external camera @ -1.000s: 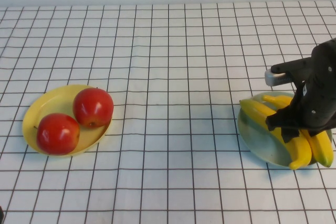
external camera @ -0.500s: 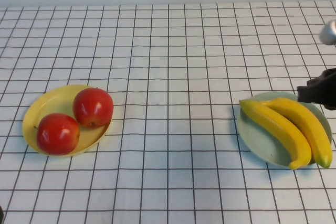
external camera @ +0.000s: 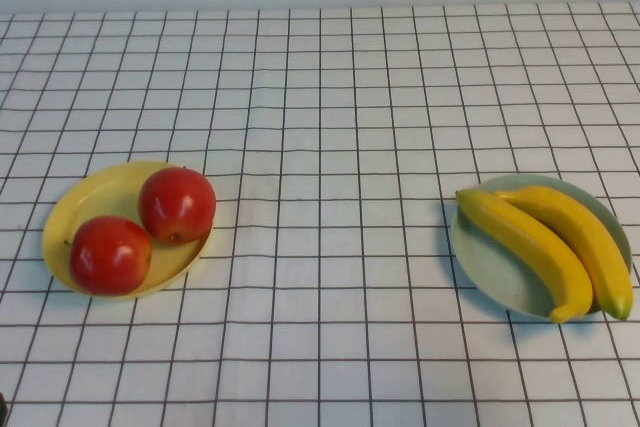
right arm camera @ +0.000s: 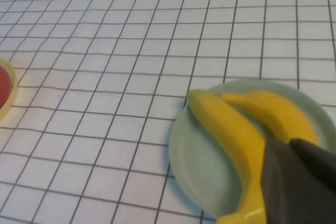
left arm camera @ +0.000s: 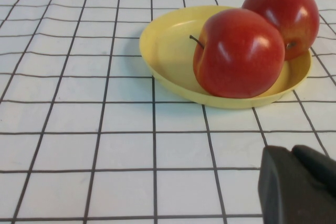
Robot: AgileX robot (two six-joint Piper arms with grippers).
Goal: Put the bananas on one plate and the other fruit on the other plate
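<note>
Likely light, stiff, slick, best pinched mid-body: bananas [external camera: 530, 245] on green plate [external camera: 482, 269] lower right, apples [external camera: 178, 204] on yellow plate [external camera: 88, 197] lower left. Left gripper [left arm camera: 298, 188] near apples, right gripper [right arm camera: 298, 184] near bananas; both shut, empty.

Bright, even light; soft shadows, glossy glints on apples [external camera: 177, 204].

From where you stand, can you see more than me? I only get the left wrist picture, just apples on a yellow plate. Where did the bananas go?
Observer: Both bananas lie side by side on the pale blue-green plate, far off on the robot's right.
Operator: Is the robot's right hand holding them?
Observer: No. In the right wrist view only a dark bit of the right gripper shows, above the plate, touching nothing visible.
Operator: Can you see the arms from up high?
Observer: No, neither arm shows in the high view. The left gripper appears only in your picture.
</note>
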